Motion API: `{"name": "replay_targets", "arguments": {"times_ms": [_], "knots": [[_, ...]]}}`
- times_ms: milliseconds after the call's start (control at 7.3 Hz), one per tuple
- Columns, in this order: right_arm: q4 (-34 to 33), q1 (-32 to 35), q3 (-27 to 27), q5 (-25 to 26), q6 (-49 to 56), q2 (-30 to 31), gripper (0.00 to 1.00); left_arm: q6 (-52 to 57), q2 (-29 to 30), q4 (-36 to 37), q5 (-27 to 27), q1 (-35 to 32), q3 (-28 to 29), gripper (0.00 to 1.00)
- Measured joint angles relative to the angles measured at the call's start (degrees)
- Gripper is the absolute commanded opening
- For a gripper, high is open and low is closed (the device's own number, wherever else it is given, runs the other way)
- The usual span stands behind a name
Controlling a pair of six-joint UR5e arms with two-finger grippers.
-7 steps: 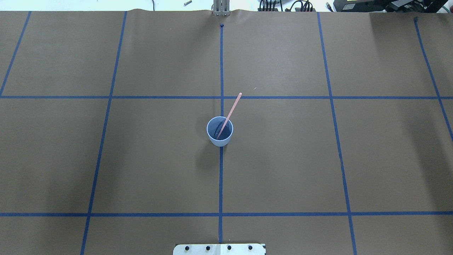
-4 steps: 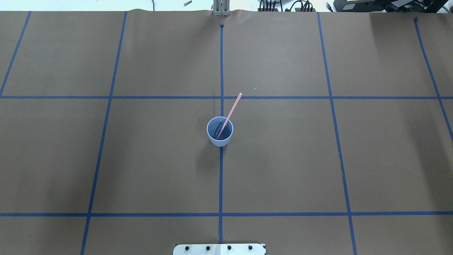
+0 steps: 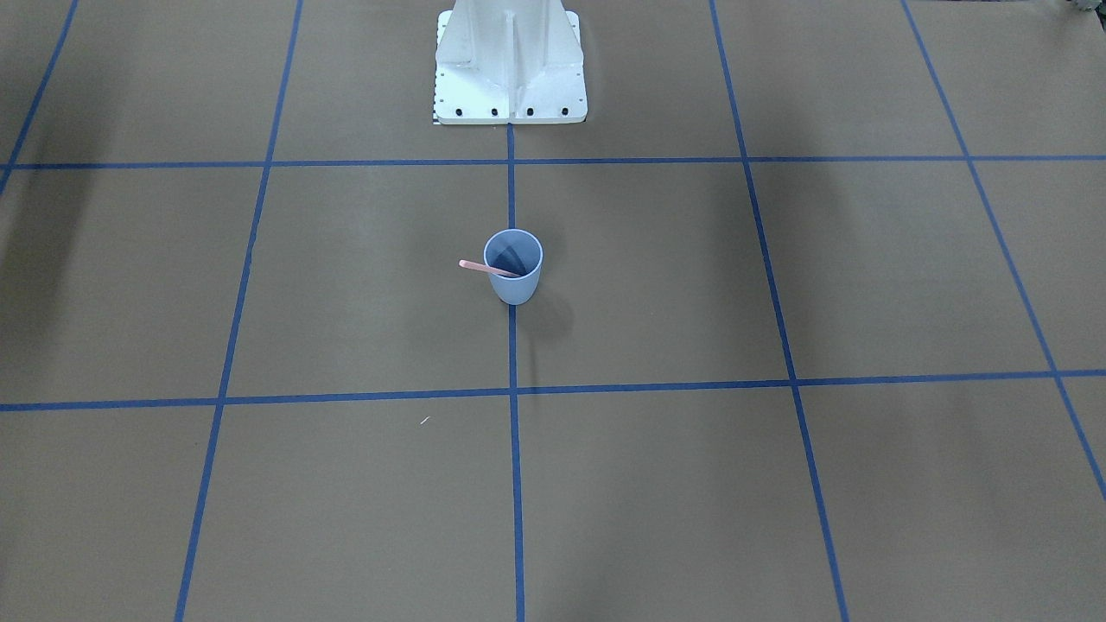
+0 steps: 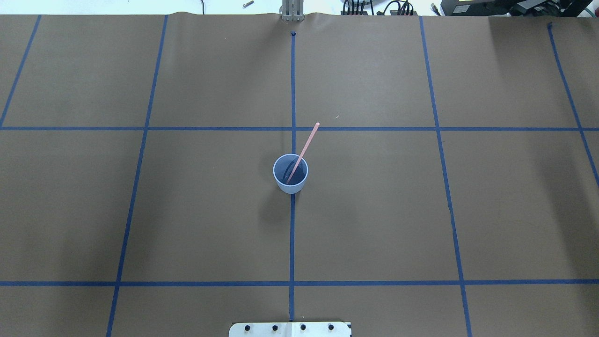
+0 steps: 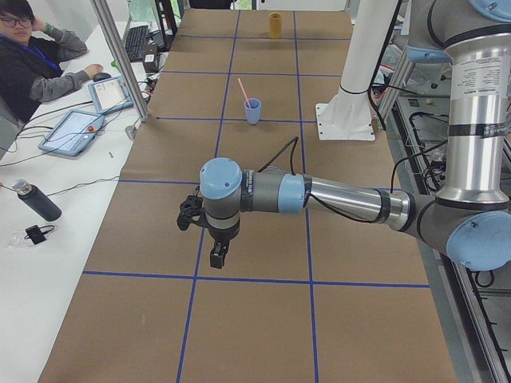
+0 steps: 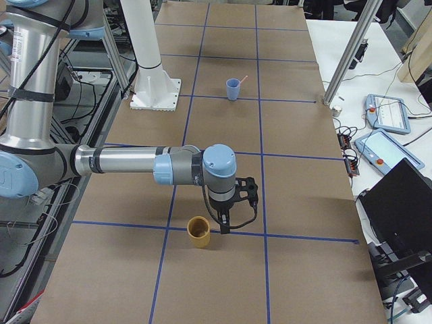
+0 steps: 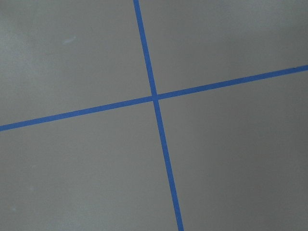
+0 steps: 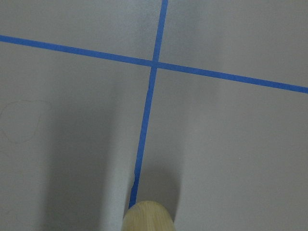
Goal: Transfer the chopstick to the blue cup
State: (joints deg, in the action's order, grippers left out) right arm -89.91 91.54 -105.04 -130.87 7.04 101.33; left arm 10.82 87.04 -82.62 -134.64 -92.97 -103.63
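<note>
The blue cup point(image 4: 290, 188) stands upright at the middle of the brown table, on the centre tape line. One pink chopstick point(image 4: 306, 146) leans in it, its top pointing away from the robot and to the robot's right. Cup point(image 3: 516, 289) and chopstick point(image 3: 475, 266) also show in the front-facing view. My left gripper point(image 5: 217, 255) hangs over the table far from the cup, seen only in the left side view. My right gripper point(image 6: 225, 226) hangs at the other end, seen only in the right side view. I cannot tell whether either is open or shut.
A tan cup point(image 6: 198, 231) stands on the table just beside my right gripper, and shows at the bottom of the right wrist view point(image 8: 147, 217). The white robot base point(image 3: 510, 60) stands at the table's near edge. An operator point(image 5: 32, 56) sits by tablets at the far side.
</note>
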Motion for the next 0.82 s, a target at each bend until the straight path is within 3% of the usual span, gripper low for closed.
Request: {"name": "replay_targets", "arguments": {"times_ms": [822], "knots": [[0.00, 0.89, -1.23, -0.24, 0.03, 0.08, 1.00, -0.01, -0.29, 0.08, 0.12, -0.22, -0.03, 0.99]]}}
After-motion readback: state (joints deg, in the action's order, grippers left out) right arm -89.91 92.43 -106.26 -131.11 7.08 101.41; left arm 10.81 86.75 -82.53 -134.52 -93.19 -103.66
